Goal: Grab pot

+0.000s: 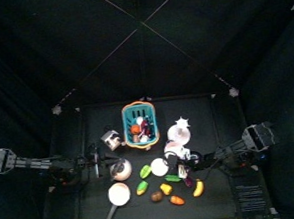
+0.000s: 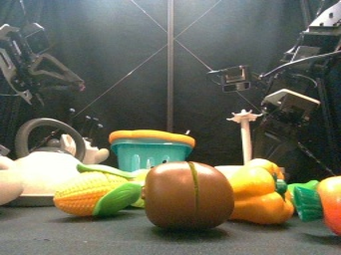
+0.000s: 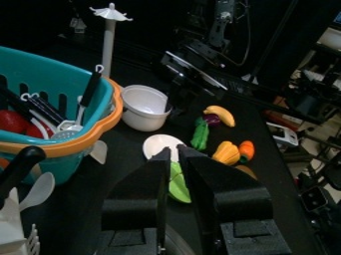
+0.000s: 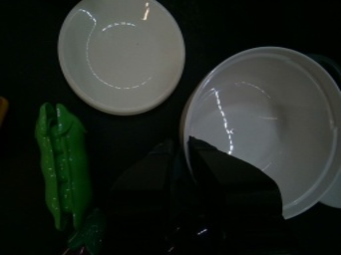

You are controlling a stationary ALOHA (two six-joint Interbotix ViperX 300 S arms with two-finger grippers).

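Observation:
The pot (image 4: pixel 260 105) is a white round vessel, filling much of the right wrist view. My right gripper (image 4: pixel 200 171) hangs right over its near rim, closed on it, one jaw inside the rim and one outside. In the top view the pot (image 1: pixel 178 161) lies right of the table's middle, with the right gripper (image 1: pixel 188 163) at it. My left gripper (image 3: pixel 170 177) is open and holds nothing. It hovers by the white kettle near the table's left side.
A teal basket (image 1: pixel 139 117) of utensils stands at the back. A white plate (image 4: pixel 120 50) and a green pea pod (image 4: pixel 60 164) lie beside the pot. At the front are toy corn (image 2: pixel 94 194), a brown vegetable (image 2: pixel 189 195), a yellow pepper (image 2: pixel 260 189) and a handled kettle (image 2: pixel 47 159).

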